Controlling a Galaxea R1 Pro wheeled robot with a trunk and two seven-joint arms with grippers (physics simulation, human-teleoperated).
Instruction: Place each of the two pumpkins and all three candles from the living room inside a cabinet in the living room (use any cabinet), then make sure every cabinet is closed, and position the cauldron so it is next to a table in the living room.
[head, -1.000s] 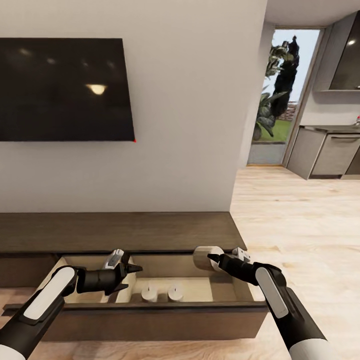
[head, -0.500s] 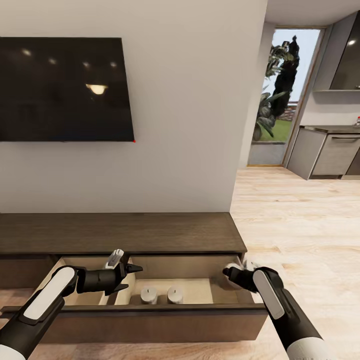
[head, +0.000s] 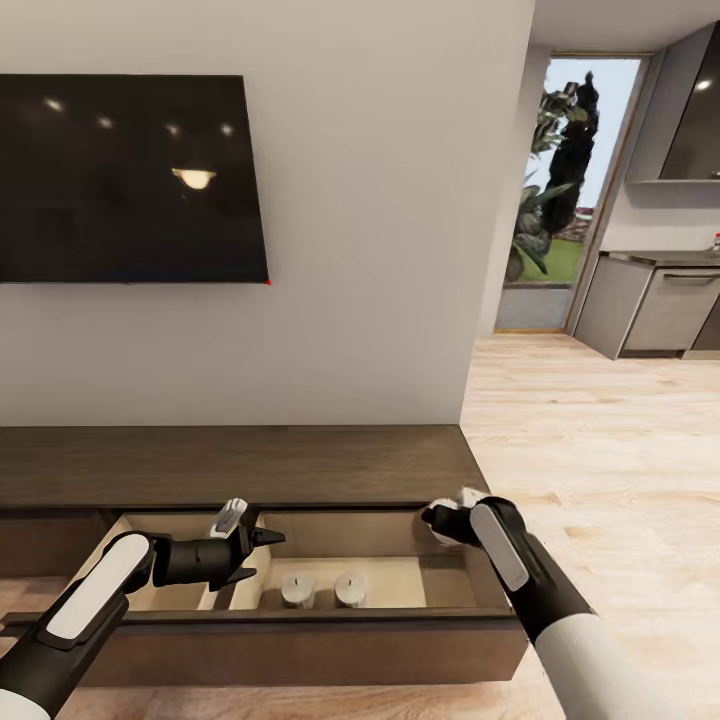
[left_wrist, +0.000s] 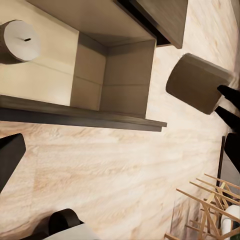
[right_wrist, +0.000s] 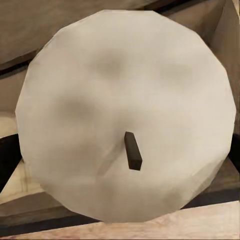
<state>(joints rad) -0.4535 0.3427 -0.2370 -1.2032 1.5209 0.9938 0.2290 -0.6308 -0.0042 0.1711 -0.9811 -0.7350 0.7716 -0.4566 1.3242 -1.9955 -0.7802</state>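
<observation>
1. Candle (right_wrist: 125, 115) sat clamped in the right gripper (head: 440, 522) over the open cabinet (head: 240, 465) drawer; the right wrist view showed its pale round top and dark wick.
2. Two more candles (head: 297, 588) stood inside the drawer.
3. Left gripper (head: 262, 555) hung spread, holding nothing.

Head camera is looking forward and down at the open cabinet (head: 300, 470); the left wrist camera is showing its drawer interior, at 11 o'clock, and the right one is filled by the held candle's top.

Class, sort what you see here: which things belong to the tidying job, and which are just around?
Job:
- cabinet, drawer open
- two candles in the drawer
- third candle in the right claw

Just around:
- television
- kitchen counter
- garden door
</observation>
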